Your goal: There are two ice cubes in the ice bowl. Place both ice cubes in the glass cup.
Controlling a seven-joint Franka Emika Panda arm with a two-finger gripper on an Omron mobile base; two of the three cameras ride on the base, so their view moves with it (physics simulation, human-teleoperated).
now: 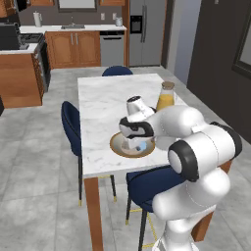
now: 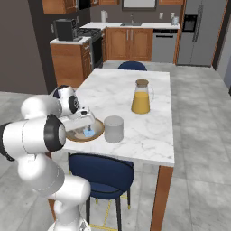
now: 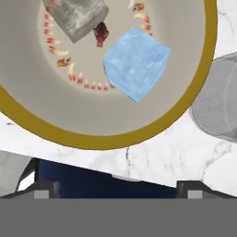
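Gripper [image 3: 118, 185] spread wide, nothing between its tips, hanging directly above the ice bowl [image 3: 97, 140]; bowl sits on the marble table [image 2: 149, 135] near the edge closest to the robot; pale blue ice cube [image 3: 136, 63] lies inside the bowl, off-centre toward the glass cup [image 3: 217, 99]; greyish-white ice cube [image 3: 78, 16] also in the bowl, on the far side of the blue one from the cup; the two cubes close, not clearly touching; cup stands upright just beside the bowl rim; orange-filled pitcher [image 2: 141, 97] stands further along the table beyond the cup.
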